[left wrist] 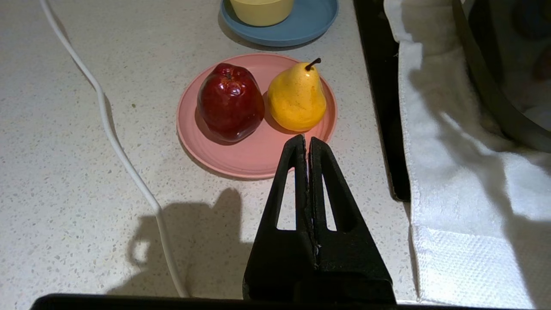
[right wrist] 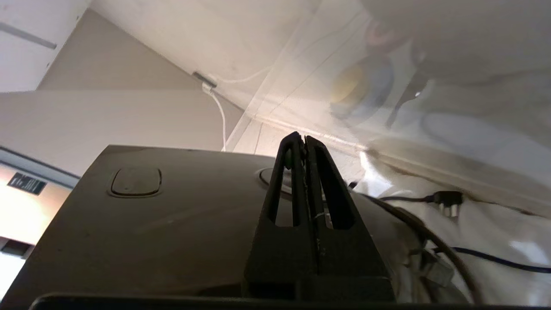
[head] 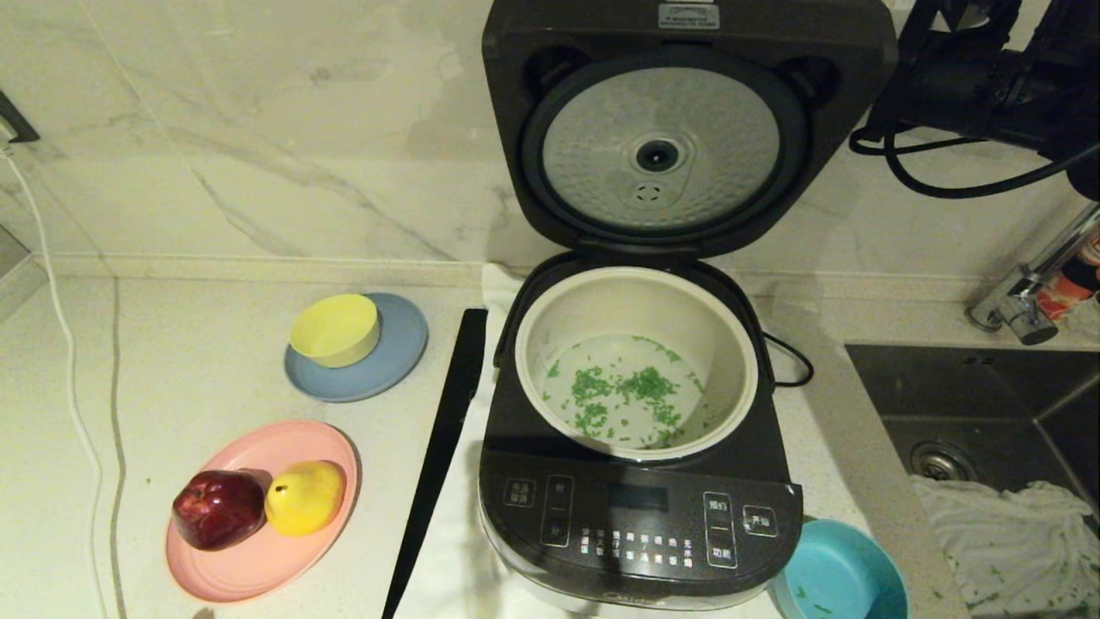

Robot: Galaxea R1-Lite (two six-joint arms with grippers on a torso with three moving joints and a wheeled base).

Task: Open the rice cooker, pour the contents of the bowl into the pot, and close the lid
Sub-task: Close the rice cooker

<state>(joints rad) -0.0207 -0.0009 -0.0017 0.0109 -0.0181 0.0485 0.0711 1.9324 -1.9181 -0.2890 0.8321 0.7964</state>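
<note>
Rice cooker (head: 640,481) on the desk (head: 172,361), lid (head: 679,120) swung fully up against the wall. Right claw (right wrist: 304,140) pinched shut, holding nothing, up behind the lid's outer face; its tips sit behind the lid's right side near the round steam vent, wall close beyond. Pot (head: 636,361) sits below and forward of that claw, green contents (head: 623,391) scattered over its bottom. Teal bowl (head: 840,574) by the cooker's front right corner, near the sink (head: 980,404) edge, a few flecks inside. Left claw (left wrist: 307,140) shut, empty, hanging over bare desk; pink plate (left wrist: 254,155) with apple (left wrist: 230,101) and pear (left wrist: 297,97) just ahead of its tips, white towel (left wrist: 452,172) edge off to its side.
</note>
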